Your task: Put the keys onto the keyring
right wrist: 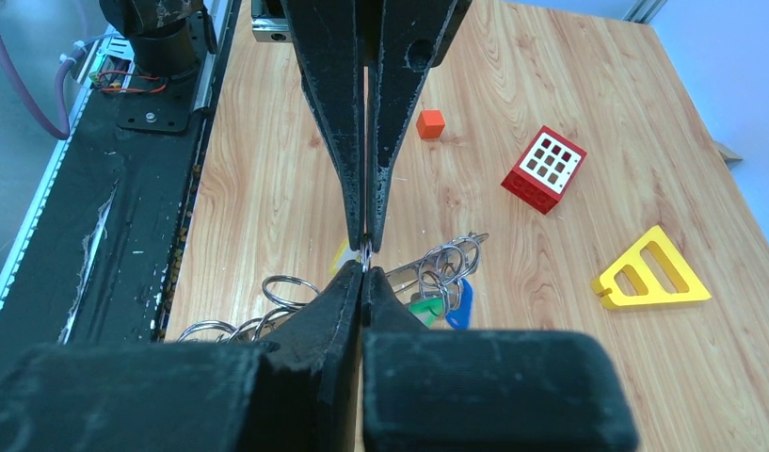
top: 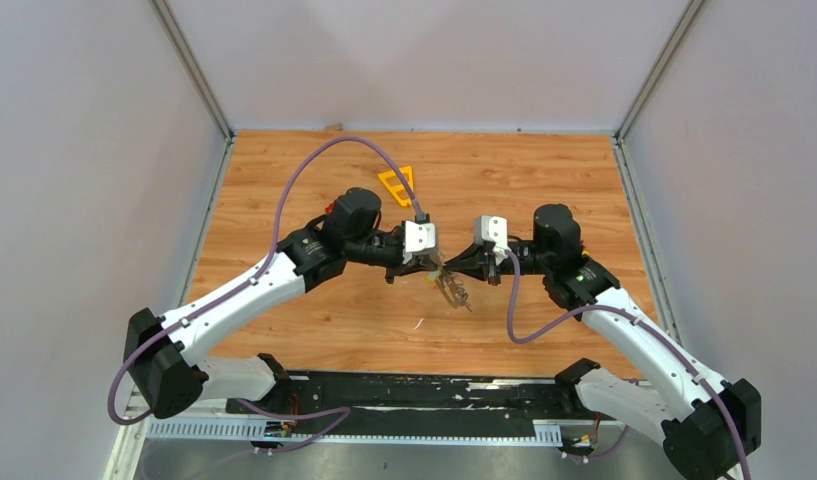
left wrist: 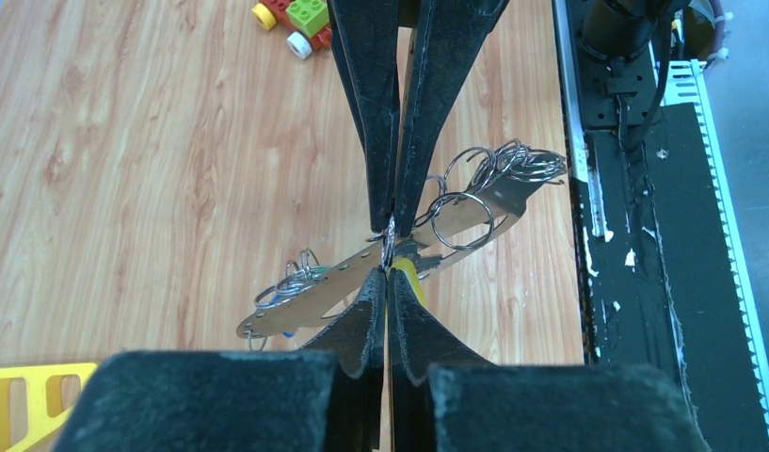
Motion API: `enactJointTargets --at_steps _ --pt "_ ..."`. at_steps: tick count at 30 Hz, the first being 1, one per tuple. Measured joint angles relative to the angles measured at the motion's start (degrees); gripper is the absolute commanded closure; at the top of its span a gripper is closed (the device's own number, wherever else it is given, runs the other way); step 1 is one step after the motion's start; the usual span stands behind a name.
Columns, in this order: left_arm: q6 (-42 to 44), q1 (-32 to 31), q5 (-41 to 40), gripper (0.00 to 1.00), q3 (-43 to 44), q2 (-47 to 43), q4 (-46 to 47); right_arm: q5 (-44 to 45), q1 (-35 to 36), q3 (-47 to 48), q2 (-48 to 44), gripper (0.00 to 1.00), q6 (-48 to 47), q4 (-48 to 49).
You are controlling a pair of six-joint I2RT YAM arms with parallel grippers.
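Observation:
Both grippers meet tip to tip above the middle of the table. My left gripper [left wrist: 388, 270] is shut on a thin small ring [left wrist: 391, 243]. My right gripper [right wrist: 363, 273] is shut on the same small ring [right wrist: 366, 256] from the opposite side. Just beyond the tips the keyring [left wrist: 314, 297], a grey metal strip with holes, hangs slanted and carries several split rings [left wrist: 462, 218]. The keys hang on it by a yellow tag [left wrist: 408, 278], a green tag [right wrist: 423, 308] and a blue tag [right wrist: 462, 303]. The bunch [top: 452, 290] dangles under the two grippers.
A yellow triangular frame [right wrist: 651, 270] lies at the back of the table. A red gridded block [right wrist: 545, 168] and a small orange block [right wrist: 430, 123] lie on the left side. Coloured toy bricks [left wrist: 291, 19] lie on the right. The black base plate [left wrist: 634, 235] runs along the near edge.

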Motion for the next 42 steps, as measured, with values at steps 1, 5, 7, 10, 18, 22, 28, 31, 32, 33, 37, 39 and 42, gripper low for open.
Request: enactJointTargets --at_steps 1,5,7,10,18,22,28,31,32,33,37,39,42 --pt "0.07 0.00 0.00 1.00 0.11 0.00 -0.09 0.00 0.00 0.00 0.00 1.00 -0.02 0.02" --pt "0.46 0.00 -0.11 1.00 0.26 0.00 -0.63 -0.02 0.00 0.00 0.00 1.00 -0.02 0.07" --pt "0.55 0.00 -0.20 1.00 0.26 0.00 -0.85 -0.02 0.00 0.00 0.00 1.00 -0.02 0.04" --pt "0.57 0.00 -0.22 1.00 0.26 0.20 -0.94 -0.04 0.00 0.02 0.00 1.00 -0.02 0.04" --pt "0.87 0.00 -0.20 1.00 0.85 1.92 -2.45 -0.07 0.00 0.00 0.00 1.00 -0.02 -0.28" --pt "1.22 0.00 -0.22 1.00 2.38 2.99 -4.07 -0.09 -0.04 0.00 -0.02 1.00 -0.02 -0.35" --pt "1.44 0.00 -0.66 1.00 4.07 3.98 -6.14 -0.09 -0.04 0.00 -0.02 1.00 -0.20 -0.48" --pt "1.44 0.00 -0.96 1.00 5.09 4.46 -7.43 -0.09 -0.04 0.00 -0.07 1.00 -0.57 -0.52" --pt "1.44 0.00 -1.05 1.00 5.53 4.63 -7.98 -0.07 -0.04 0.00 -0.07 1.00 -0.79 -0.55" --pt "1.44 0.00 -1.05 1.00 5.99 4.81 -8.63 -0.02 -0.04 0.02 -0.07 1.00 -1.09 -0.55" --pt "1.42 0.00 -1.03 1.00 8.17 5.66 -11.28 0.17 -0.04 0.00 -0.15 1.00 -1.97 -0.55" --pt "1.40 0.00 -1.01 1.00 9.38 6.12 -12.59 0.22 -0.04 0.00 -0.24 1.00 -2.49 -0.55" --pt "1.14 0.00 -1.01 1.00 11.06 7.10 -14.21 0.24 -0.04 -0.02 -0.35 1.00 -3.04 -0.55"
